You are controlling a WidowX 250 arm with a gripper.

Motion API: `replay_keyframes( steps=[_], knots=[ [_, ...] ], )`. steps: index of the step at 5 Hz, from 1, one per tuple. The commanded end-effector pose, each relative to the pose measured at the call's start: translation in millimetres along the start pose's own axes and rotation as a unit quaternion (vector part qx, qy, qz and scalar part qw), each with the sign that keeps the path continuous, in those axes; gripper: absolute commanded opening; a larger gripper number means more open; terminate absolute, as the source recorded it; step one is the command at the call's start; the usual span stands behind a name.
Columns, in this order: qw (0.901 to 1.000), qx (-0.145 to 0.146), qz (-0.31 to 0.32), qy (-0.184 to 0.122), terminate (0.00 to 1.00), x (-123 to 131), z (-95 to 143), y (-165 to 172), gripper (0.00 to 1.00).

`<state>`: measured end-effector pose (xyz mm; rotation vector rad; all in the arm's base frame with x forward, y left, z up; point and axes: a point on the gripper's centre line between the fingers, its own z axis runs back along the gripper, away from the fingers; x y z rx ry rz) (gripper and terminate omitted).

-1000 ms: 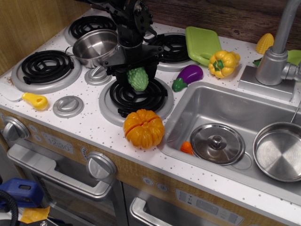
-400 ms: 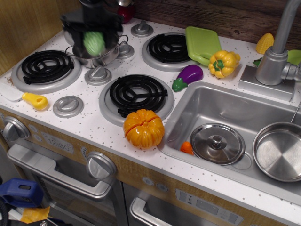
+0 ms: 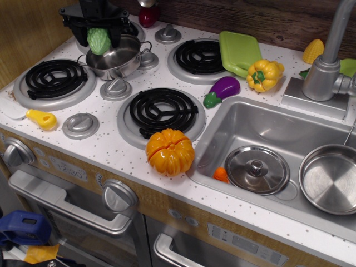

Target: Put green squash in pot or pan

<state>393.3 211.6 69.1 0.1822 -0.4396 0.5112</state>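
Observation:
The green squash [image 3: 99,40], light green and bumpy, hangs point-down in my black gripper [image 3: 99,34], which is shut on it. It is held over the far left rim of the small shiny steel pot [image 3: 119,60], which stands in front of the back left burner with its loop handles showing. The squash's lower tip is about level with the pot's rim, at its left edge. The pot looks empty inside.
An orange pumpkin [image 3: 170,152] sits at the counter's front edge. A purple eggplant [image 3: 222,89], a yellow pepper [image 3: 263,74] and a green cutting board [image 3: 239,52] lie to the right. The sink [image 3: 250,125] holds a knobbed lid [image 3: 257,169] and a shallow pan [image 3: 329,179].
My gripper carried the squash from above the front middle burner up and left to the pot, then a little further left and up over the pot's left rim.

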Motion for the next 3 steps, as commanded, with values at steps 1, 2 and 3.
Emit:
replay_keyframes(
  steps=[1,2,3],
  knots=[
    [0.9996,0.0,0.008,-0.028,0.0,7.5,12.3,-0.3,1.0],
    [0.9996,0.0,0.008,-0.028,0.0,7.5,12.3,-0.3,1.0],
    [0.9996,0.0,0.008,-0.028,1.0,7.5,12.3,-0.3,1.0]
  ],
)
